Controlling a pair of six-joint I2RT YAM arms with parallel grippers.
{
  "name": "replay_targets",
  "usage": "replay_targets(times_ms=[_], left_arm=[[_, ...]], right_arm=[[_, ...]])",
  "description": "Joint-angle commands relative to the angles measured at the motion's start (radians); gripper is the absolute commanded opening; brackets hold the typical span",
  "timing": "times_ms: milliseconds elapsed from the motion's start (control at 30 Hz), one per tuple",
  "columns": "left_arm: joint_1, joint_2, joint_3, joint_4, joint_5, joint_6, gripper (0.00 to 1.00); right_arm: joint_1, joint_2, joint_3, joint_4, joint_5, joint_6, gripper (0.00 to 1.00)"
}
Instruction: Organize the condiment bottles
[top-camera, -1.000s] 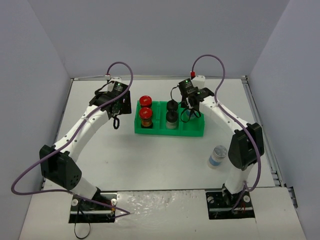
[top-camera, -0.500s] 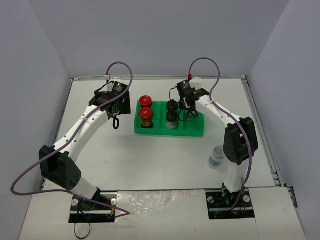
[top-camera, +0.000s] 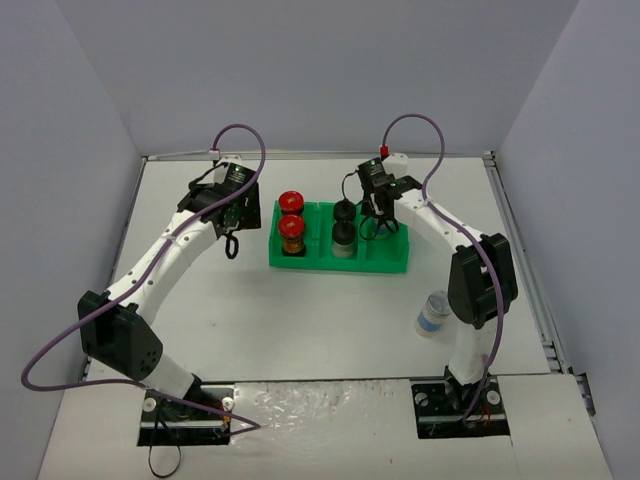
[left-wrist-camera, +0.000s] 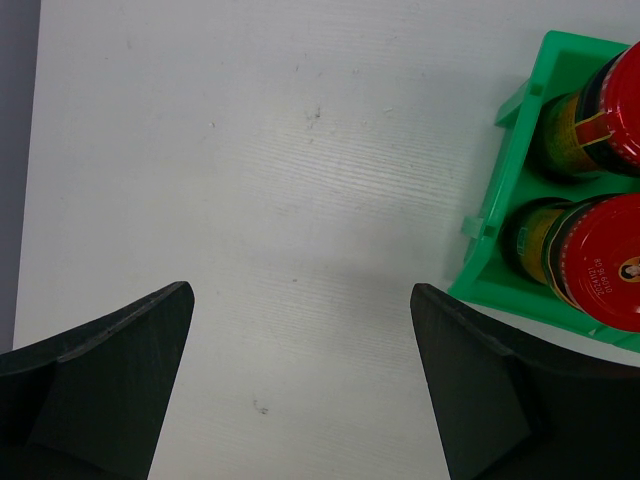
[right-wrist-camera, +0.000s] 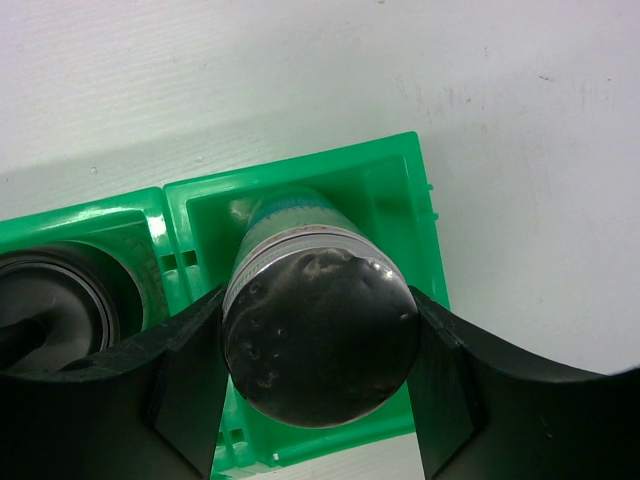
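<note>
One silver-capped jar (right-wrist-camera: 320, 335) clamped between the right fingers (top-camera: 381, 229) inside the green rack's (right-wrist-camera: 400, 200) right-end compartment, left fingers (top-camera: 232, 244) spread wide, empty, above bare surface (left-wrist-camera: 250, 180) beside the rack.

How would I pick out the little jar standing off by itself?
Start at the green tray on the white table. From its right end, look toward the near edge, beside the right arm: a small jar stands alone. It is the only one outside the tray, with a blue label.
</note>
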Motion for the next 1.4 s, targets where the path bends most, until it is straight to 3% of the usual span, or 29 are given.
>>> replay_targets(times_ms=[0,100,200,500,933,1367], left_arm=[[0.006,-0.050,0.048,0.007,-0.024,0.013,0.88],[0.006,-0.050,0.045,0.009,-0.021,0.011,0.88],[0.006,-0.049,0.046,0.010,-0.021,0.010,0.88],[0.006,-0.047,0.041,0.014,-0.019,0.010,0.88],[0.006,-0.050,0.028,0.024,-0.018,0.005,0.88],[0.006,-0.077,0.015,0.030,-0.013,0.004,0.88]], right_arm=[[-0.011,-0.007,0.016,0.045,0.031,-0.001,0.20],[-0.012,-0.007,0.016,0.045,0.030,-0.004,0.33],[-0.012,-0.012,0.016,0.045,0.025,-0.009,0.52],[-0.005,-0.037,0.016,0.044,0.016,-0.024,0.87],[0.044,-0.182,0.006,-0.024,0.025,-0.019,0.90],[0.096,-0.580,-0.242,-0.383,0.086,0.159,0.90]])
